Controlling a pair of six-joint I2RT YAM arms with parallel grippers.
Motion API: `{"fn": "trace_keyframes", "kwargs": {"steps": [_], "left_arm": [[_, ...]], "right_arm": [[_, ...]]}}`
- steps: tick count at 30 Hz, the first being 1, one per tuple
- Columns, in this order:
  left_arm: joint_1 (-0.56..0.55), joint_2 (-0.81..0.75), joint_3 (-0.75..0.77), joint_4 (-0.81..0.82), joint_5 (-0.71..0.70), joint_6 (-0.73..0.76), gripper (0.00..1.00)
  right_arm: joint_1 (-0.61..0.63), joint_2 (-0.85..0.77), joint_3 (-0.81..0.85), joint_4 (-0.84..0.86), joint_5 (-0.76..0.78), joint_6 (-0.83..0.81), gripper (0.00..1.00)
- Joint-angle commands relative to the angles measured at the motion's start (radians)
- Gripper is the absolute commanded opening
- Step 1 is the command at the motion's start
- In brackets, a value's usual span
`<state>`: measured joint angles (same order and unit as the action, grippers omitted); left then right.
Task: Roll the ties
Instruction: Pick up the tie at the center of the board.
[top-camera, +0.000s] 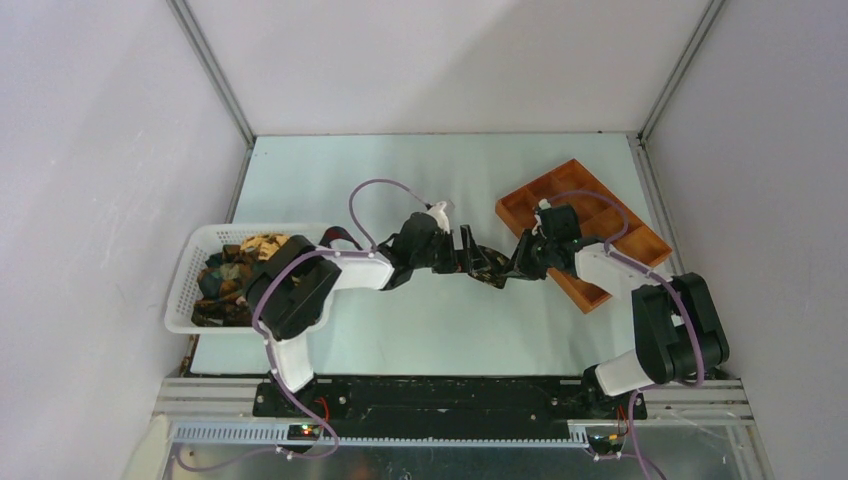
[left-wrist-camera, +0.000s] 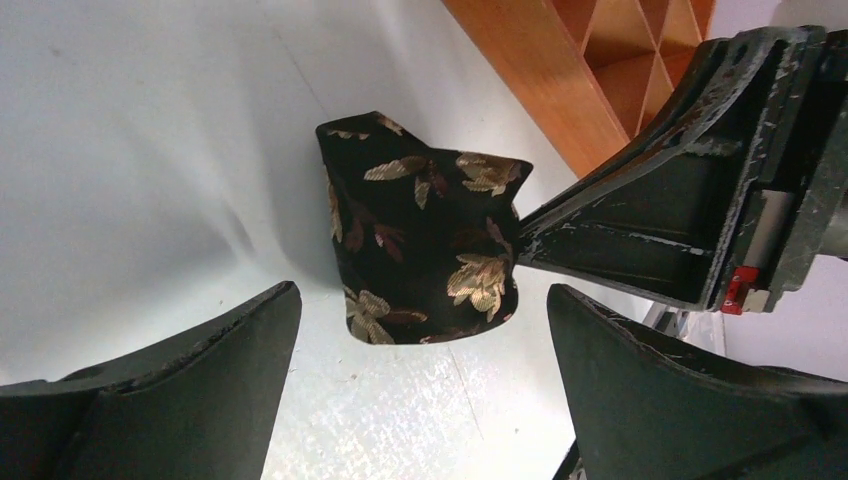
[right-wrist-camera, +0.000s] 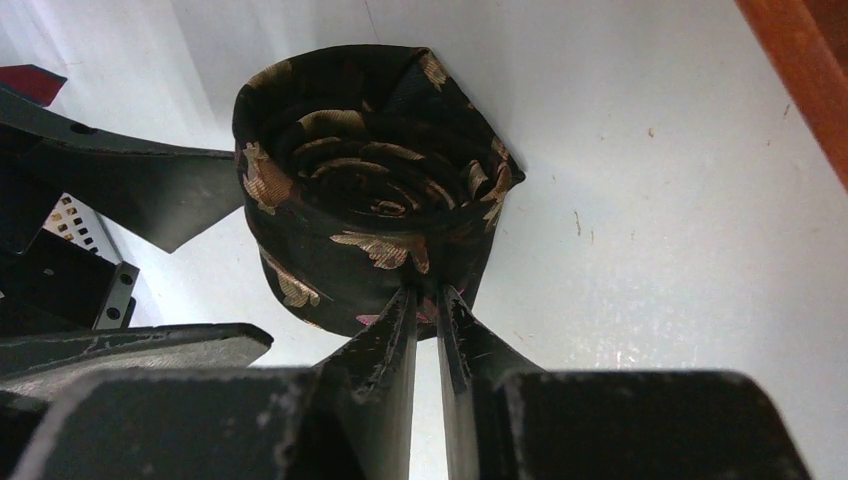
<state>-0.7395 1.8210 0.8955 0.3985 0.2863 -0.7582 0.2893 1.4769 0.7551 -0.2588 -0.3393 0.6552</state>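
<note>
The right gripper (right-wrist-camera: 427, 292) has its two fingers drawn almost together, nipping the outer layer of a rolled tie (right-wrist-camera: 370, 190) right at its fingertips. The tie is dark with gold and brown leaves. It sits on the pale table (top-camera: 400, 170) as a tight coil, its spiral end facing this gripper's camera.

Just past the coil, on its far side from the right gripper, the left gripper (left-wrist-camera: 422, 300) faces it with its fingers spread wide, one to each side of the roll and touching neither. To the outer side of the right gripper, a little farther off, lies an orange wooden tray (left-wrist-camera: 540, 70) of compartments. Well behind the left gripper, out by its elbow, a white basket (top-camera: 190, 270) holds more ties (top-camera: 230, 275) in a loose heap.

The likely trouble is the thin hold. The right fingers seem to catch only the outermost wrap, so a pull could peel that layer off and unwind the coil. Nothing else grips the roll, so a release could let it spring loose. The two grippers are also close together and could knock each other.
</note>
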Motion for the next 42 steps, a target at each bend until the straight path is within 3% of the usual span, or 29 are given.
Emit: {"fn": "trace_keyframes", "kwargs": {"steps": [1, 32, 37, 42], "left_arm": [[-0.008, 0.022, 0.052, 0.067, 0.039, -0.013, 1.00], [-0.028, 0.191, 0.128, 0.148, 0.117, -0.042, 0.99], [-0.031, 0.206, 0.143, 0.143, 0.120, -0.039, 0.96], [-0.033, 0.219, 0.148, 0.142, 0.120, -0.032, 0.84]], "right_arm": [[-0.009, 0.022, -0.002, 0.016, 0.022, -0.014, 0.15], [-0.034, 0.041, -0.002, 0.016, -0.002, -0.035, 0.10], [-0.037, 0.046, -0.002, 0.017, -0.007, -0.040, 0.09], [-0.039, 0.048, -0.002, 0.019, -0.012, -0.043, 0.09]]}}
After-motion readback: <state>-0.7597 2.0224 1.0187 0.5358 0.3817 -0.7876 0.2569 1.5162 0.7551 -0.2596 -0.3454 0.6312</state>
